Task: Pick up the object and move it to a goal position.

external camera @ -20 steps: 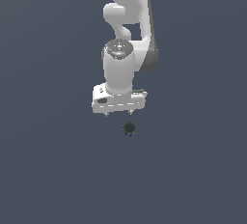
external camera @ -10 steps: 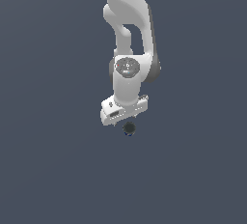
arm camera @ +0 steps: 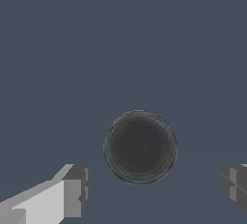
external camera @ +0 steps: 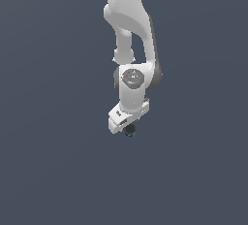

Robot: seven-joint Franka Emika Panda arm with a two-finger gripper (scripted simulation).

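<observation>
The object is a small dark, nearly black can (arm camera: 140, 147) lying on the plain grey floor. In the exterior view it (external camera: 129, 130) peeks out just under the white hand, partly hidden by it. My gripper (external camera: 127, 128) sits right above the can and is open. In the wrist view the gripper (arm camera: 157, 189) has one grey fingertip (arm camera: 77, 190) on one side of the can and the other fingertip (arm camera: 235, 182) on the other side, both apart from it. Nothing is held.
The white arm (external camera: 131, 30) reaches down from the top of the exterior view. The floor (external camera: 53, 161) is a uniform dark grey surface with no other objects in sight.
The hand has come down onto the can and turned. The can, which showed whole below the hand, is now partly covered by it. The can has not moved.
</observation>
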